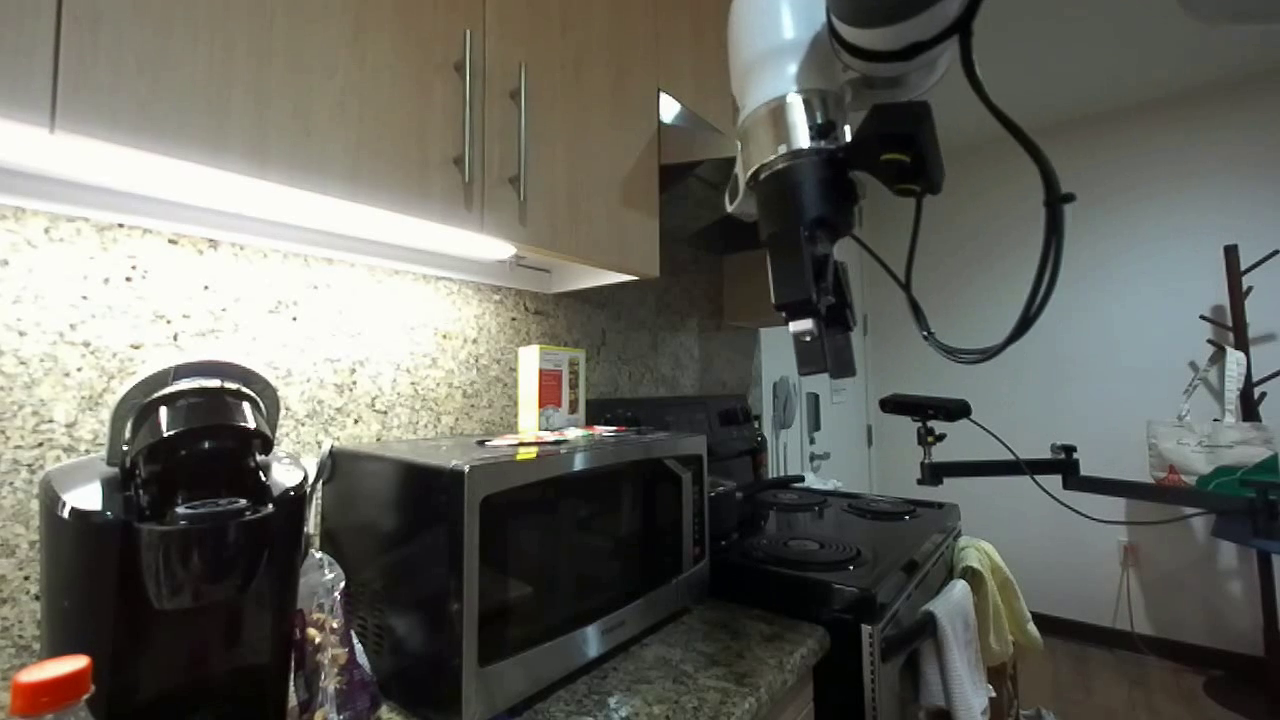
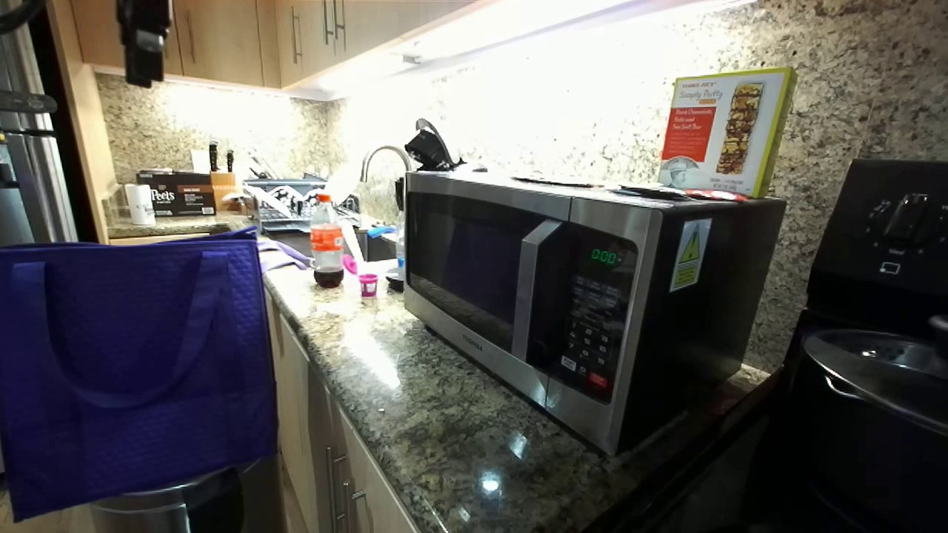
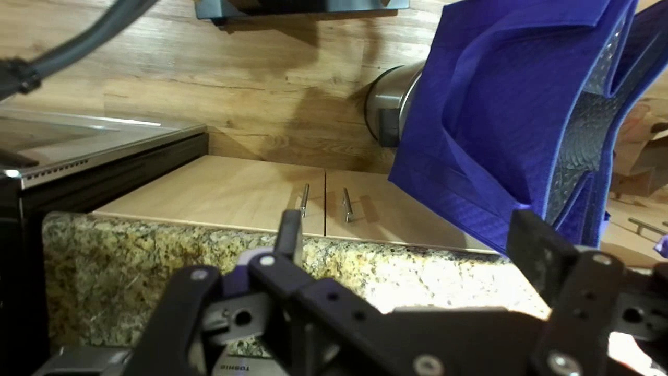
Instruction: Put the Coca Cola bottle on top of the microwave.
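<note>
The Coca Cola bottle (image 2: 326, 238) stands upright on the counter beyond the microwave, with a red cap, red label and a little dark cola at the bottom. Its cap also shows at the lower left corner of an exterior view (image 1: 52, 685). The microwave (image 2: 470, 266) is a silver box with a dark door, also in an exterior view (image 1: 585, 555); only a sliver of its front edge (image 3: 245, 367) shows in the wrist view. My gripper (image 1: 825, 350) is raised in the air, well away from the bottle. In the wrist view its fingers (image 3: 407, 230) are wide apart with nothing between them.
A snack bar box (image 2: 722, 133) and flat packets (image 2: 652, 192) lie on the microwave top. Upper cabinets (image 1: 570, 130) hang above. A black coffee maker (image 1: 190, 560) stands beside the microwave. A purple bag (image 2: 141, 355) stands by the counter edge. A stove (image 1: 830, 530) adjoins.
</note>
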You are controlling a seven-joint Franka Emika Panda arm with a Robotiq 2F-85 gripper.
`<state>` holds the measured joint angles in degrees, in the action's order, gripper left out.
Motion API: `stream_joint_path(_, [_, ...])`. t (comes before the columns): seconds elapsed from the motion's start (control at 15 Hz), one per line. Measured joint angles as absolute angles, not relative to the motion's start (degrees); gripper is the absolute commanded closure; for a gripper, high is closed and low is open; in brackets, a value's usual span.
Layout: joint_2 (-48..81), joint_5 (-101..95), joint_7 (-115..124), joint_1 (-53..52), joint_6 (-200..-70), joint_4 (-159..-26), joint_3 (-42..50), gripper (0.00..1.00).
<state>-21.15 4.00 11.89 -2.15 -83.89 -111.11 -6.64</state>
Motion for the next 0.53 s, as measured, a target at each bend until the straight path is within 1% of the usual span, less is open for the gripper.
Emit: stream_joint_path(0.53, [2.13, -5.95, 1.57, -8.64, -80.99, -85.48, -11.34, 0.00])
